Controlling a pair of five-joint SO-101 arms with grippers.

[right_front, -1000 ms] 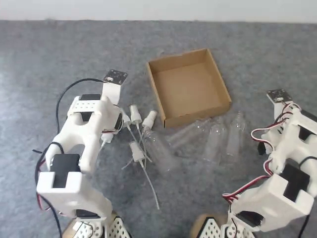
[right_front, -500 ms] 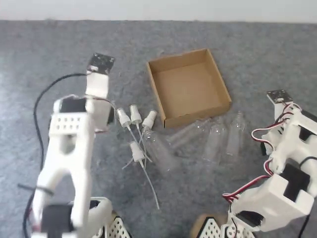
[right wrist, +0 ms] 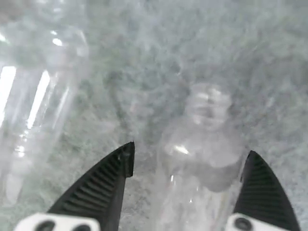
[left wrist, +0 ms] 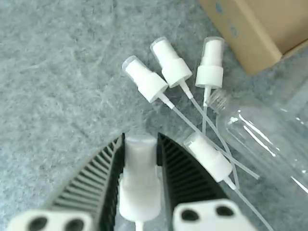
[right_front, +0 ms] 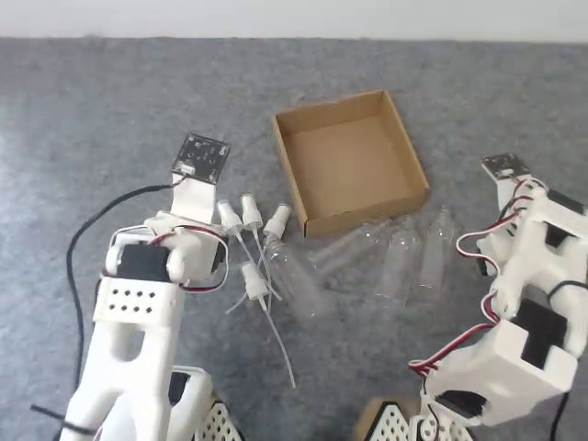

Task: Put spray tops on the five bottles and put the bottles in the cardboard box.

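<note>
My left gripper (left wrist: 139, 142) is shut on a white spray top (left wrist: 139, 185), held just above the carpet. Several more spray tops (left wrist: 171, 65) lie loose in front of it, their thin tubes crossing, seen from above as spray tops (right_front: 251, 211) beside the left arm (right_front: 147, 276). Several clear bottles (right_front: 397, 262) lie on their sides below the cardboard box (right_front: 401, 147). My right gripper (right wrist: 190, 154) is open, its fingers either side of the neck of one clear bottle (right wrist: 204, 130) without touching it. The right arm (right_front: 528, 248) stands beside the rightmost bottle (right_front: 437, 243).
Grey carpet covers the table. The open box corner (left wrist: 255, 33) lies just past the loose spray tops, with one bottle (left wrist: 260, 139) beside them. A black cable (right_front: 78, 266) loops off the left arm. Open carpet stretches left of and behind the box.
The left arm rose from beside the spray tops, swung back and up, then came forward beside them again. The right arm leaned slightly toward the bottles.
</note>
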